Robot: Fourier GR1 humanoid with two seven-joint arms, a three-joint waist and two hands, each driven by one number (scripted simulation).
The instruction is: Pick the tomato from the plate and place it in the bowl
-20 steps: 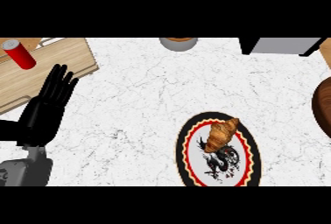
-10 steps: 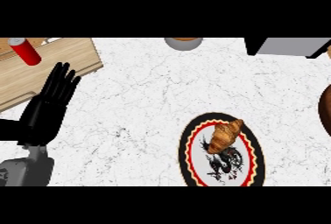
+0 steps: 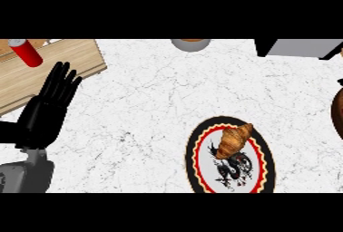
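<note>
A decorated plate (image 3: 190,156) with a black and red rim lies on the marble counter at lower centre right. On its upper half rests a brown croissant (image 3: 233,138); I see no tomato on the plate. A dark brown bowl (image 3: 337,108) shows only as a sliver at the right edge. My left hand (image 3: 48,111) rests open at the left, fingers straight and pointing up, well apart from the plate. My right hand shows only as a black tip at the right edge, above the bowl.
A wooden board (image 3: 64,63) fills the top left corner with a red can (image 3: 26,53) standing on it. A grey cup (image 3: 191,44) sits at the top edge, and a grey box (image 3: 301,47) at the top right.
The view has drifted a little, so the bowl shows less at the right edge and the red can sits slightly further right. My left hand has hardly moved.
</note>
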